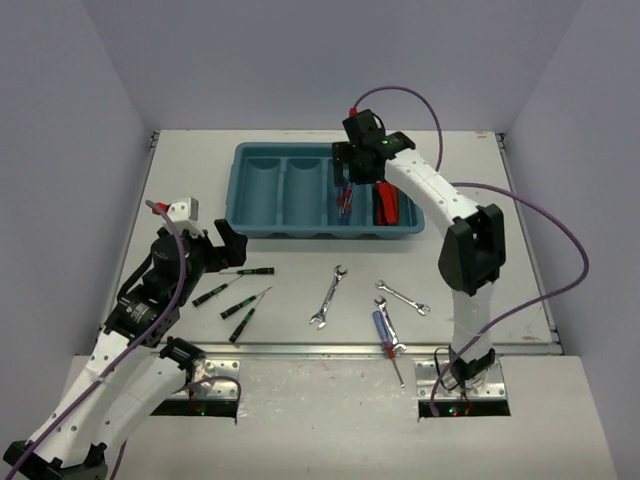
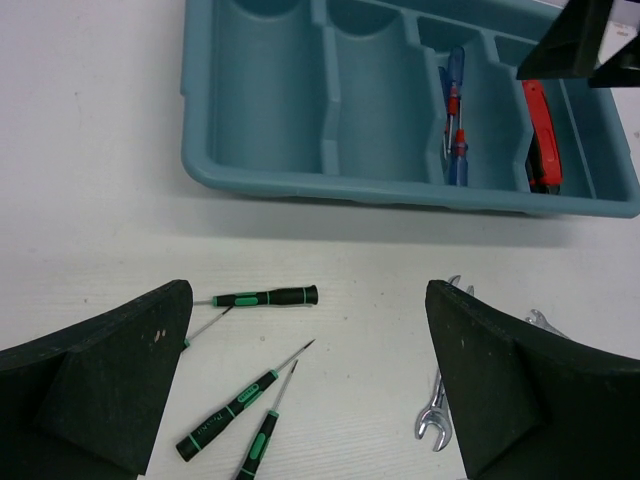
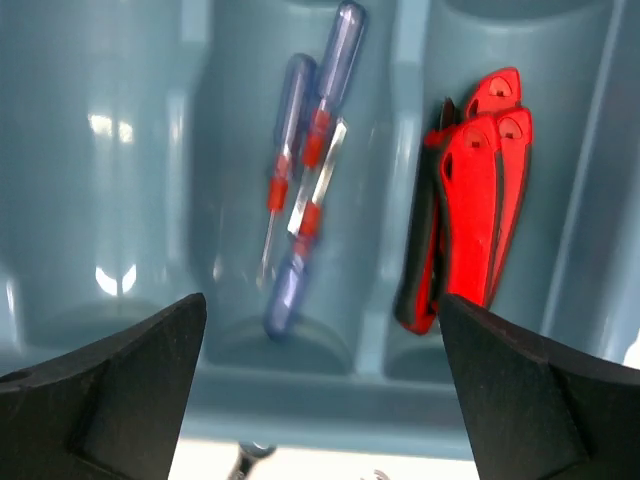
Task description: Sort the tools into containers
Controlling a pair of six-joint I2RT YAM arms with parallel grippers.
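The teal tray (image 1: 262, 226) stands at the table's back. Its third compartment holds blue-handled screwdrivers (image 3: 310, 180) and its rightmost holds red-and-black pliers (image 3: 480, 200). My right gripper (image 1: 362, 165) hovers over those compartments, open and empty (image 3: 320, 400). My left gripper (image 1: 215, 250) is open and empty (image 2: 310, 390) above several black-and-green precision screwdrivers (image 2: 235, 405) on the table in front of the tray (image 2: 300, 180). Three silver wrenches (image 1: 328, 297) (image 1: 402, 298) and one blue-handled screwdriver (image 1: 386, 335) lie on the table at front centre.
The tray's two left compartments (image 1: 285, 190) show nothing inside. A metal strip (image 1: 330, 349) runs along the table's near edge. Pale walls enclose the table on three sides.
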